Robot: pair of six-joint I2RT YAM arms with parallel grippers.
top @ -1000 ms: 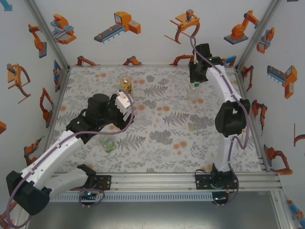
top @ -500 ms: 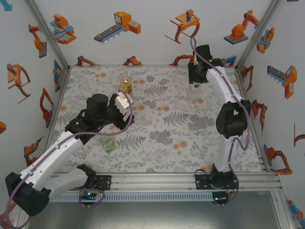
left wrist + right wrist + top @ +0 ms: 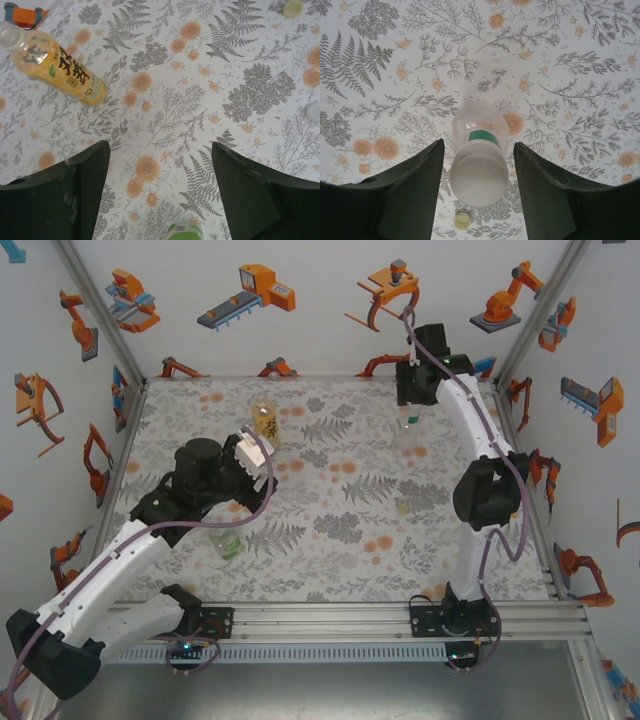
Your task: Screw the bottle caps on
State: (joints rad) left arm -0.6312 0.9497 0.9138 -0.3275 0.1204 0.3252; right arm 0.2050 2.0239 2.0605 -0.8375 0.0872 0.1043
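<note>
Right wrist view: the right gripper stands open, its dark matte fingers flanking with slim gaps the smooth whitish cap on the clear green-banded bottle. A small round pale yellow cap lies on the floral tabletop. The left gripper hangs open near the glossy, labelled amber bottle.

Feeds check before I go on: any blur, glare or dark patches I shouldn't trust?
Right wrist: the cap on the clear bottle sits near the lens and looks soft, while the cloth is sharp. Left wrist: amber bottle crisp; left claw fingers near-black, little detail. Top external: even light, faint shadows, no glare; the clear bottle blends into the cloth.
</note>
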